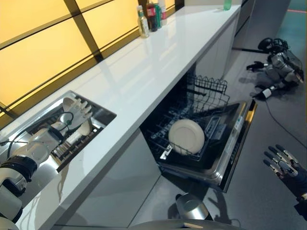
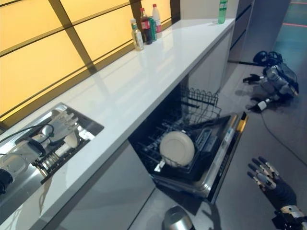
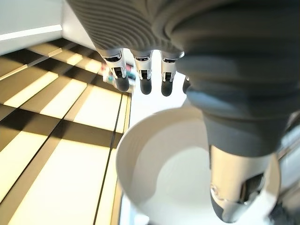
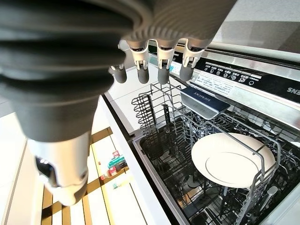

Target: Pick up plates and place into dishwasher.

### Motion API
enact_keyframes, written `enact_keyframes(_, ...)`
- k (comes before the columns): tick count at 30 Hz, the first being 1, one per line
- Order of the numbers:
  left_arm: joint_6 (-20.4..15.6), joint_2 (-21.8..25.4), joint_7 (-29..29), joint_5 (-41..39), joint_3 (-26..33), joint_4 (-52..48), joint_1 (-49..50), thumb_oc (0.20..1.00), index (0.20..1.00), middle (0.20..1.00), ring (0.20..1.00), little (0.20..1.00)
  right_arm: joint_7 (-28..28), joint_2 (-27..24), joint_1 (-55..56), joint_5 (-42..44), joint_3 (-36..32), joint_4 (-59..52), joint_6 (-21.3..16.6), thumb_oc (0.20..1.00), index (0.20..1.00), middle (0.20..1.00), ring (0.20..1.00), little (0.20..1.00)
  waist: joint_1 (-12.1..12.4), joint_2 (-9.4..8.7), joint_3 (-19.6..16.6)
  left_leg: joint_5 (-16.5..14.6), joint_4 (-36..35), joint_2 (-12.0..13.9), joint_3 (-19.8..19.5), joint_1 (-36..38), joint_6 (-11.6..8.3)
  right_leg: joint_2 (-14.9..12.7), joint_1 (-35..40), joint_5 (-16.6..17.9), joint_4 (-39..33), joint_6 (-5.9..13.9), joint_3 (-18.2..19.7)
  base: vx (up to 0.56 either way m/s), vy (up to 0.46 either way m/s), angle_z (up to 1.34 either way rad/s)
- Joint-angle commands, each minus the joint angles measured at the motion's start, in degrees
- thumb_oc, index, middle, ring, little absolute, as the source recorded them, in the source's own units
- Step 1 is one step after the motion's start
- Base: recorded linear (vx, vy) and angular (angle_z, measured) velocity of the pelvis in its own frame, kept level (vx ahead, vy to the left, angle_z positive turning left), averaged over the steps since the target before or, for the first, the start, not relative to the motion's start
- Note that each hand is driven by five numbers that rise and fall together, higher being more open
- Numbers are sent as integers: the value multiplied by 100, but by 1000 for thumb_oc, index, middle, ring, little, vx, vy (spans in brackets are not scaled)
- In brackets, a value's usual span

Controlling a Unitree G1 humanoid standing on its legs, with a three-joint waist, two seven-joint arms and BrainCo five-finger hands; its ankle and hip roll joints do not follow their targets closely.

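Observation:
A white plate stands in the sink at the left end of the counter. My left hand reaches over it, open, with straight fingers past the rim's far side and the thumb on the near side. A second white plate leans in the pulled-out lower rack of the open dishwasher. Over the floor, right of the dishwasher door, my right hand hangs open and holds nothing.
The white counter runs away from me, with several bottles at its far end and a green bottle beyond. A dark dish rack sits in the sink. Grey equipment lies on the floor past the dishwasher.

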Motion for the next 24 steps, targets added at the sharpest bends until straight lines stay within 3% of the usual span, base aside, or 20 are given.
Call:
enact_keyframes(1,350,-17,-353,136,546,273,199,1000,1000,1000,1000,1000,22,-257,137,241,-204,-592,-45,1000,1000,1000,1000,1000,-53,-140,-442,704,515,101,-529,-1059,148,-377,169,-148,151,626,-126,0,0,0)
enact_keyframes(3,378,-83,-484,141,570,350,227,1000,1000,1000,1000,1000,4,-230,106,201,-232,-640,29,1000,1000,1000,1000,1000,-56,-149,-430,712,514,102,-544,-1061,152,-384,185,-154,147,624,-138,0,0,0)
enact_keyframes(4,380,-106,-525,111,576,381,233,887,887,887,887,887,6,-229,106,195,-252,-653,54,1000,1000,1000,1000,1000,-56,-150,-425,716,512,101,-550,-1059,155,-386,197,-156,143,622,-142,0,0,0)
enact_keyframes(5,370,-176,-632,141,590,444,270,391,391,391,391,391,-11,-219,90,187,-273,-698,106,1000,1000,1000,1000,1000,-53,-156,-416,728,499,103,-572,-1056,157,-387,204,-160,142,613,-152,0,0,0)
enact_keyframes(6,374,-208,-618,133,618,488,310,200,200,200,200,200,-23,-209,82,184,-292,-729,143,1000,1000,1000,1000,1000,-53,-158,-406,739,499,102,-588,-1063,157,-385,209,-164,146,610,-154,0,0,0)
enact_keyframes(24,559,-462,150,241,960,744,752,200,200,200,200,200,21,-185,104,215,-561,-835,444,1000,1000,1000,1000,1000,32,-145,-390,805,474,94,-668,-1013,153,-452,417,-204,93,574,-286,1,14,1)
